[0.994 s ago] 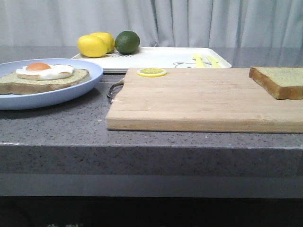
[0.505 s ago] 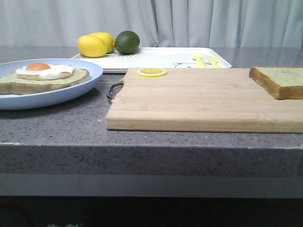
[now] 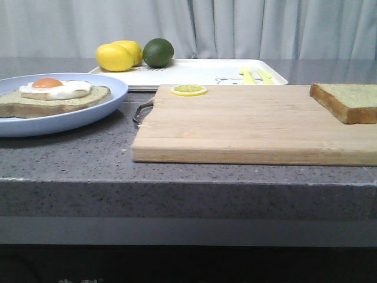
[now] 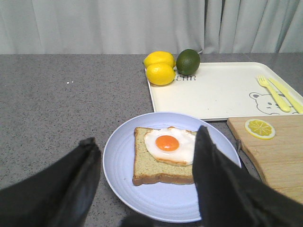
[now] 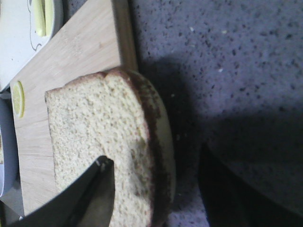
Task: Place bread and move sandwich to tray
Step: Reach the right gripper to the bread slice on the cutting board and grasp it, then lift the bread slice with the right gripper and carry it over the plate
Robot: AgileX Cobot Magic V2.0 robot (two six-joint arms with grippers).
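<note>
Bread [image 5: 102, 156] lies at the wooden cutting board's [image 3: 247, 121] right end, between the right gripper's [image 5: 156, 189] spread fingers — one black finger [image 5: 80, 194] over its face. Left gripper [image 4: 144, 189] hangs open above the sandwich [image 4: 163, 156] (on its pale-blue plate [image 4: 123, 189]); the white tray [image 4: 218, 92] sits beyond.

Front view: we look low, forward across cutting board [image 3: 253, 124]. Left wrist view: we look from above toward tray [image 4: 222, 90], further back. Right wrist view: very close. All three views share board.
</note>
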